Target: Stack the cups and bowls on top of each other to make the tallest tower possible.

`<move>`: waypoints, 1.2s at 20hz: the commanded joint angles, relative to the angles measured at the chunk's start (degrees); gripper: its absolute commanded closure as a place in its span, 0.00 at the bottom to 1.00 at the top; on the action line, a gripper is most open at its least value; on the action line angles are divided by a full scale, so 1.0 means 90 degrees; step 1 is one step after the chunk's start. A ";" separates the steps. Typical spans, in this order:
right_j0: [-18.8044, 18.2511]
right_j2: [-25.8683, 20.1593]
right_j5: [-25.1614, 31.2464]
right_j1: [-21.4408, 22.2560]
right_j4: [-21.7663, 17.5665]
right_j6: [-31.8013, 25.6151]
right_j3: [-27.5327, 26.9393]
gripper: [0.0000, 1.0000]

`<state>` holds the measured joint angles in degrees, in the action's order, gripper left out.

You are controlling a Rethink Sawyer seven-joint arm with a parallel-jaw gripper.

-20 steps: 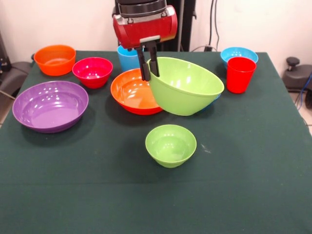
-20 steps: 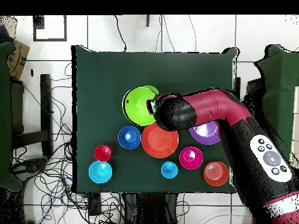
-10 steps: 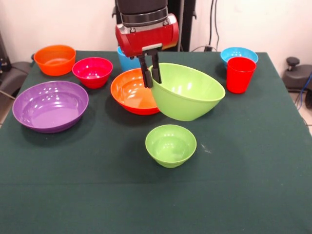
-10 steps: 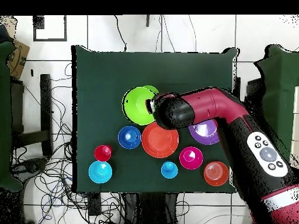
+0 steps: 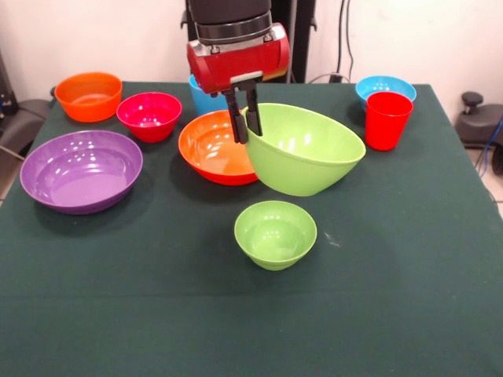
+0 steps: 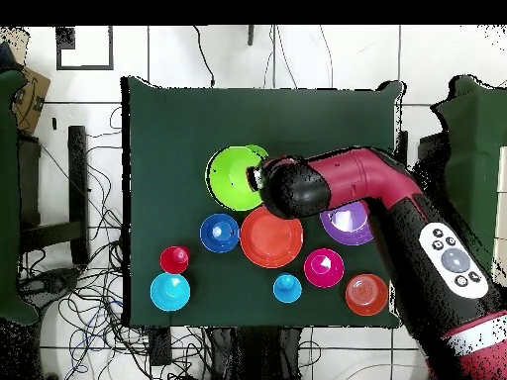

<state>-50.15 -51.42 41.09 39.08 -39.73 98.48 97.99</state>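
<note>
The gripper (image 5: 245, 124) was clamped on the big green bowl's (image 5: 305, 149) rim (tilted, off the table (image 5: 409, 259)), beside the orange bowl (image 5: 211, 147).

In the front view the arm (image 5: 236, 35) runs off the top edge, so only its red and black end shows. It stands before the light blue cup (image 5: 206, 96) at upper centre, leaving much of that cup's side. The tilted large lime green bowl (image 5: 302, 149) covers the right rim of the large orange bowl (image 5: 212, 148), and the dark blue bowl is lost behind it entirely. The red cup (image 5: 387, 119) masks the front of the light blue bowl (image 5: 385, 85). In the overhead view the arm (image 6: 396, 228) overlies the upper part of the purple bowl (image 6: 349, 225), and the claw under it cannot be made out.
</note>
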 commanded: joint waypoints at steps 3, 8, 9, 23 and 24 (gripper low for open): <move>0.0012 -0.0152 -0.0004 -0.0311 -0.0689 -0.2080 -0.0297 1.00; -0.0014 -0.0191 -0.0074 -0.0320 -0.0801 -0.2041 -0.0302 1.00; -0.0011 -0.0192 -0.0116 -0.0337 -0.0845 -0.2014 -0.0302 1.00; 0.0110 -0.0046 -0.0899 -0.0748 -0.1488 -0.1448 -0.0232 1.00; 0.0143 -0.0022 -0.0967 -0.0780 -0.1545 -0.1379 -0.0247 1.00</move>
<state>-50.42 -52.08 37.39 36.56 -47.41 98.48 97.58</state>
